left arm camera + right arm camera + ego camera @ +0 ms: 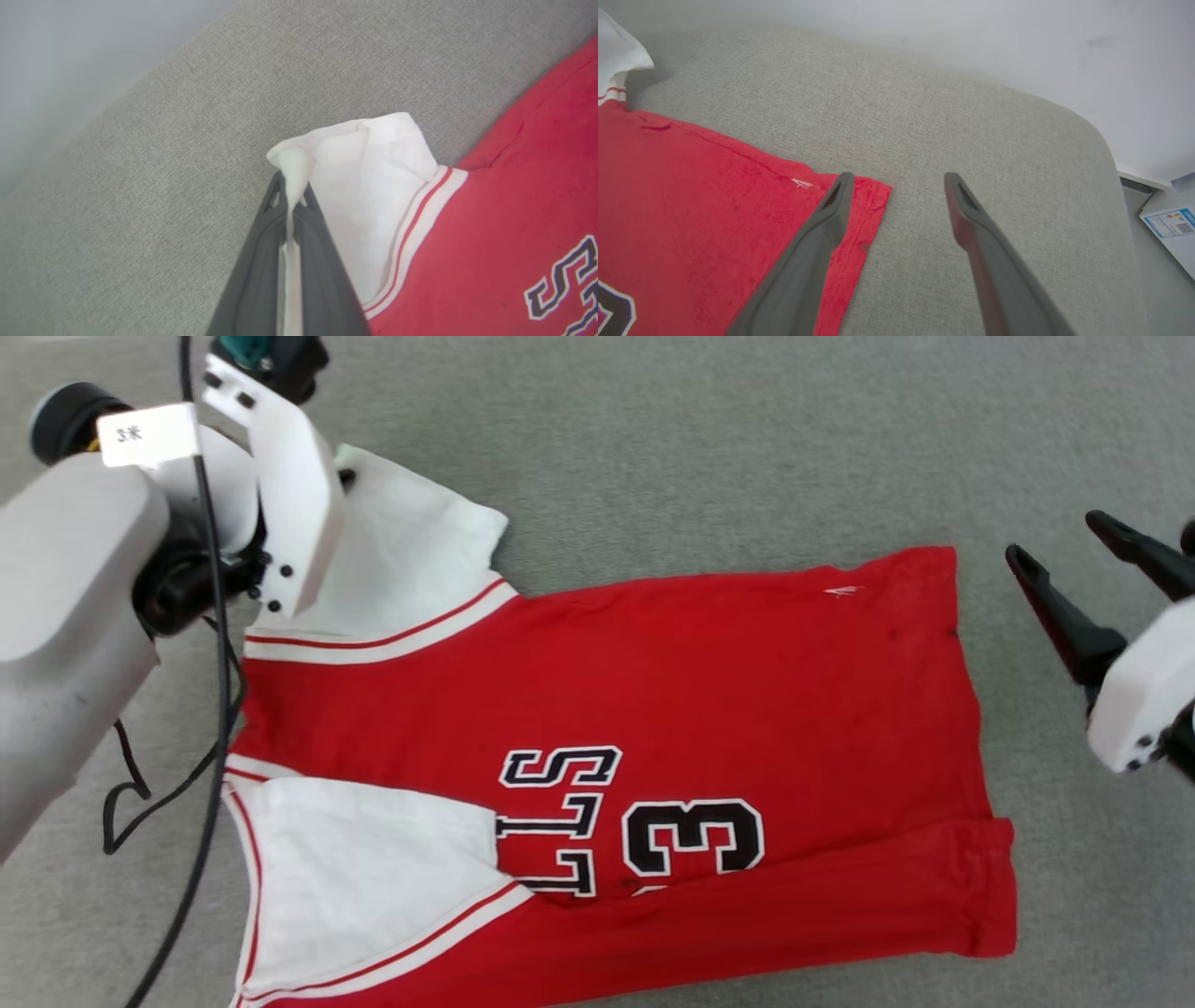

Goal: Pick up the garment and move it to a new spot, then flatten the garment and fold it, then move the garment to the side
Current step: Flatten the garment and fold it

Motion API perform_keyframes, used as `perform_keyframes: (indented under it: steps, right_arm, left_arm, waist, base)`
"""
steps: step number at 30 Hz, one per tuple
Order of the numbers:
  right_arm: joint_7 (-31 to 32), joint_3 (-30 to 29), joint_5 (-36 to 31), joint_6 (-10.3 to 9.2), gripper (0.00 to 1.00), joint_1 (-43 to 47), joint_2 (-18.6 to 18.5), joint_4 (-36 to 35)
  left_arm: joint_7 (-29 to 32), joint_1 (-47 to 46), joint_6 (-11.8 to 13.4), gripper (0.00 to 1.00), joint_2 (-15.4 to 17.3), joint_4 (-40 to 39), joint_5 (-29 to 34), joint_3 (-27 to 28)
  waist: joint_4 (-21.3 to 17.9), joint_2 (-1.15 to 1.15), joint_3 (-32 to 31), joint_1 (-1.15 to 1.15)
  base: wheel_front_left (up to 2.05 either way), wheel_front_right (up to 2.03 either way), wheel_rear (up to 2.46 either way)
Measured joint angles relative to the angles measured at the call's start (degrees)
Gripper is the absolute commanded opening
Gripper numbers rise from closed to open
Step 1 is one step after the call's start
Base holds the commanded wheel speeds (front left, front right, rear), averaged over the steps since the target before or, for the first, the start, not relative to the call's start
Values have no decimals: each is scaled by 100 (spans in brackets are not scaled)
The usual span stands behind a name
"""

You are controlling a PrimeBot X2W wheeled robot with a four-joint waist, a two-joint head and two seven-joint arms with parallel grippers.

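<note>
- Lettering on the garment [653,691]: a black, white-outlined "3" [693,837] reads clearly. Beside it run black outlined letters [558,821]. An "S" is legible and the next two look like "L" or "T". The lower white sleeve [364,868], folded over the chest, covers the rest.
- Small white mark [843,590] near the hem: too small to read.
- White tag [145,432] on the left arm: a "3" followed by one small character that is not clearly legible.
- Box [1169,224] at the edge of the right wrist view: blue-and-white label with a square code. The text is illegible and the frame cuts the box off.
- Garment location: spread on the grey fabric surface [653,448], sleeves toward the robot's left, hem toward its right. The bottom of the head view cuts off its lower edge.
- Left gripper [290,198]: jaws clamped on a corner of the upper white sleeve [369,186], with white cloth bunched past the tips. In the head view the white wrist bracket covers the grip point.
- Right gripper [1055,537]: jaws spread wide, holding nothing. In the right wrist view one finger overlaps the red hem corner and the other is over bare surface. Contact cannot be determined.
</note>
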Motion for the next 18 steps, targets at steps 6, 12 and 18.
perform_keyframes:
  steps: [6,12,18]
  right_arm:
    - [1881,737,805,0,100,-838,-683,495]
    - [2953,1411,1073,0,100,-1630,-826,1226]
    - [3018,1867,1011,1,100,-2135,-654,1847]
  left_arm:
    - [-242,9,-4,0,-58,-341,49,-88]
    - [-416,-141,-5,0,-116,-560,146,-147]
    - [-475,-298,-5,0,-154,-661,203,-180]
  waist:
    - [286,0,-52,0]
    - [492,0,104,0]
    - [600,0,299,0]
  base:
    - [0,0,0]
    - [0,0,0]
    - [0,0,0]
